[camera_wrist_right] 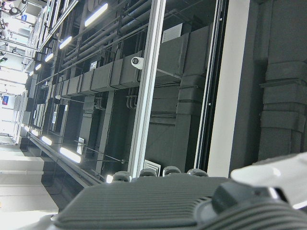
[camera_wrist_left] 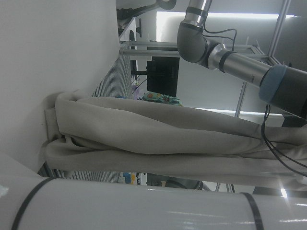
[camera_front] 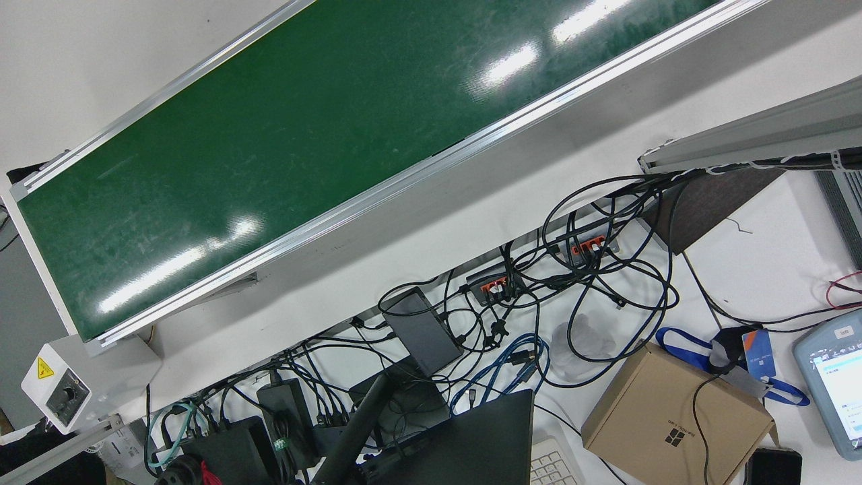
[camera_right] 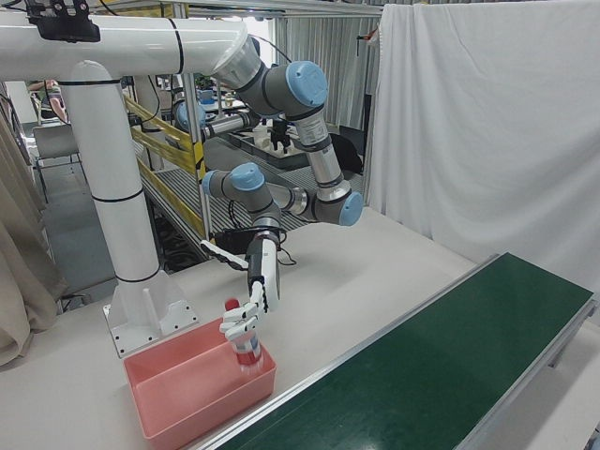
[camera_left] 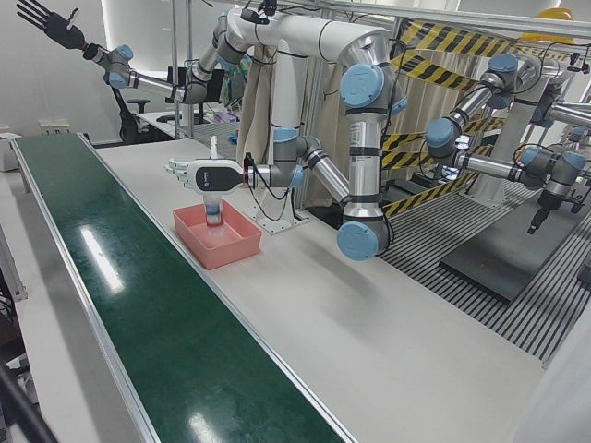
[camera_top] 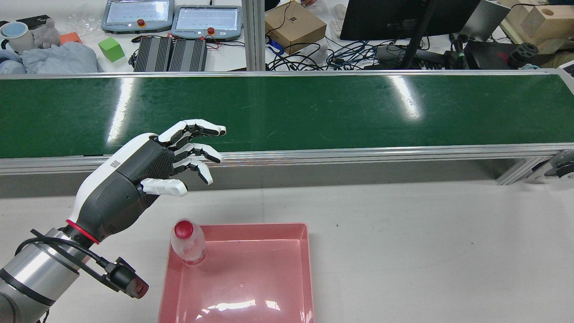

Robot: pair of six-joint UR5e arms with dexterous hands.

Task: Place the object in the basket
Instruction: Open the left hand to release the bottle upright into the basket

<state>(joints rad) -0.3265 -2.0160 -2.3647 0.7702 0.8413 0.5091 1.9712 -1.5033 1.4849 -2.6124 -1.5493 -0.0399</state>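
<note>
A clear bottle with a red cap (camera_top: 188,244) stands upright in the far left corner of the pink basket (camera_top: 251,226). My left hand (camera_top: 170,157) is open and empty, with its fingers spread toward the belt, just above and beyond the bottle and apart from it. The left-front view shows the hand (camera_left: 199,173) over the bottle (camera_left: 213,210) in the basket (camera_left: 231,254). The right-front view shows the hand (camera_right: 246,319), bottle (camera_right: 246,352) and basket (camera_right: 187,412). My right hand (camera_left: 42,20) is raised high and far off, with its fingers spread.
A long green conveyor belt (camera_top: 314,107) with aluminium rails runs across the table beyond the basket. White tabletop (camera_top: 426,251) lies to the right of the basket. Behind the belt a desk holds cables, pendants and boxes.
</note>
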